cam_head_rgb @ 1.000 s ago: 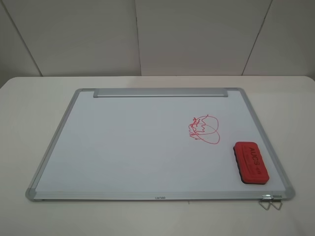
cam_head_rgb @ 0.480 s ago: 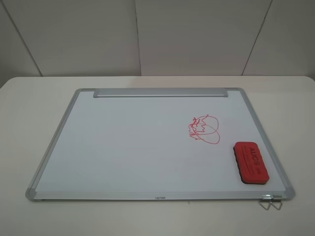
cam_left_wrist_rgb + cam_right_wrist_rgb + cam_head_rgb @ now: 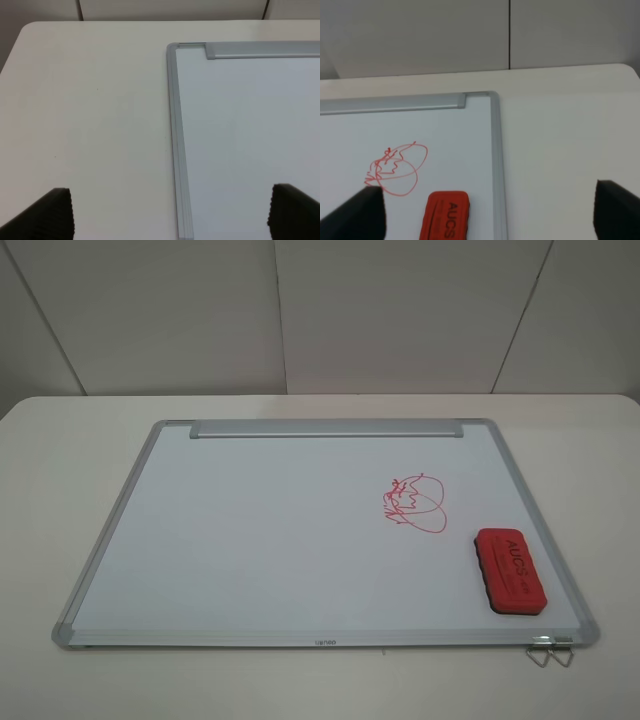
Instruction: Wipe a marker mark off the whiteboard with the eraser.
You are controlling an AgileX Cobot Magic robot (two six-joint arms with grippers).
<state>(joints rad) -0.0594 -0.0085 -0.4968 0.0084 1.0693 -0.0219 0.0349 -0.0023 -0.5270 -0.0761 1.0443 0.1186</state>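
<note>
The whiteboard (image 3: 250,540) lies flat on the table, its tray strip (image 3: 325,428) along the far edge. The marker mark (image 3: 399,502), a small red star with scribble, sits right of the board's centre and overlaps a rounder red oval scribble (image 3: 432,505). The red eraser (image 3: 510,571) rests on the board near its front right corner, apart from the mark. Neither arm shows in the exterior view. My left gripper (image 3: 172,215) is open, held high in front of the board, facing its left frame (image 3: 175,130). My right gripper (image 3: 487,215) is part open, held high in front of the board, away from the eraser (image 3: 445,217) and the marker mark (image 3: 384,166).
A bent metal wire clip (image 3: 550,652) sticks out from under the board's front right corner. White table (image 3: 60,460) surrounds the whiteboard, with a panelled wall behind it.
</note>
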